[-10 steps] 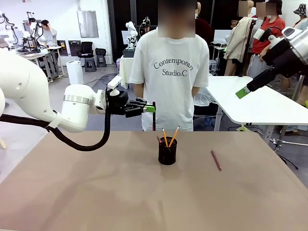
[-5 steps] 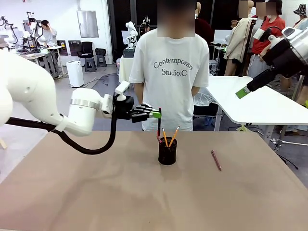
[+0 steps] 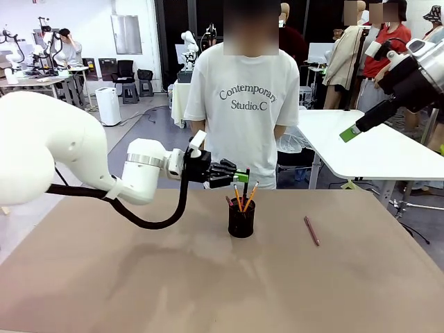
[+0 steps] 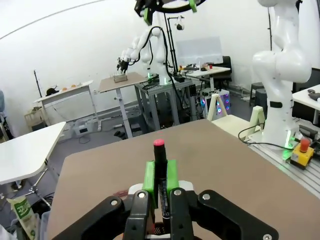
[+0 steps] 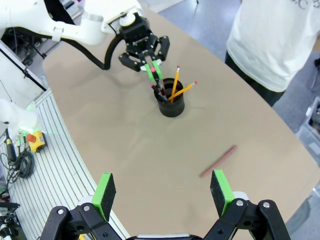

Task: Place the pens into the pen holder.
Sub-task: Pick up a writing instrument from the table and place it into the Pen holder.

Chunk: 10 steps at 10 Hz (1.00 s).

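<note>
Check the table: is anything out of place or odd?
One brownish-pink pen lies flat on the table, right of the pen holder and apart from it, while the pencils stand inside. Nothing looks spilled or damaged.

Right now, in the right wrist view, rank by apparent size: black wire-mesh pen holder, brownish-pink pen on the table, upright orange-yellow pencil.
1. Black wire-mesh pen holder: bulkiest.
2. Brownish-pink pen.
3. Upright orange-yellow pencil: shows shorter, though partly hidden in the holder, so unsure.
</note>
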### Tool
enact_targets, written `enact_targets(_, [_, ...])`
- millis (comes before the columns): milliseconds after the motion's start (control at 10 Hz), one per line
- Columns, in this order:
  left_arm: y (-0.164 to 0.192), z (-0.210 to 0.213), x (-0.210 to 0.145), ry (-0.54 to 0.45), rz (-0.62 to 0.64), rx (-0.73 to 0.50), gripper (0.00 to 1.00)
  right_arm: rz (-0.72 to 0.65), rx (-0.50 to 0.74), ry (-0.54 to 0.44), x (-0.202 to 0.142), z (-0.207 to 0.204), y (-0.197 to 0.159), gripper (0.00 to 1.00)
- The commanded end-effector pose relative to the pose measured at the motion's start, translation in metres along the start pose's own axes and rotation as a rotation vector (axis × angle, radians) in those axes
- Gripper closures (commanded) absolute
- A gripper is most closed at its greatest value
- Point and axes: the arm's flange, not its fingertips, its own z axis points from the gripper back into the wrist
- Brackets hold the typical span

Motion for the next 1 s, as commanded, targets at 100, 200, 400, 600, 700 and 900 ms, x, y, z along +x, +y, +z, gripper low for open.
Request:
enact_targets(100, [0.018,-0.009,-0.017,0.037,-0.045,-0.019,1.0,0.002,0.015,-0.018,0.0,0.0,0.0,0.0])
enact_targets(200, [0.02,-0.006,-0.019,0.03,-0.045,-0.011,1.0,0.002,0.015,-0.018,0.0,0.0,0.0,0.0])
enact_targets(400, [0.019,-0.001,-0.025,0.021,-0.005,0.001,1.0,0.002,0.015,-0.018,0.0,0.0,0.0,0.0])
enact_targets(600, [0.018,0.0,-0.024,0.013,-0.006,0.01,0.61,0.002,0.015,-0.018,0.0,0.0,0.0,0.0])
enact_targets(700, [0.017,0.001,-0.021,0.01,-0.008,0.009,0.42,0.002,0.015,-0.018,0.0,0.0,0.0,0.0])
enact_targets(900, [0.013,0.005,-0.012,0.005,-0.001,0.022,0.03,0.002,0.015,-0.018,0.0,0.0,0.0,0.0])
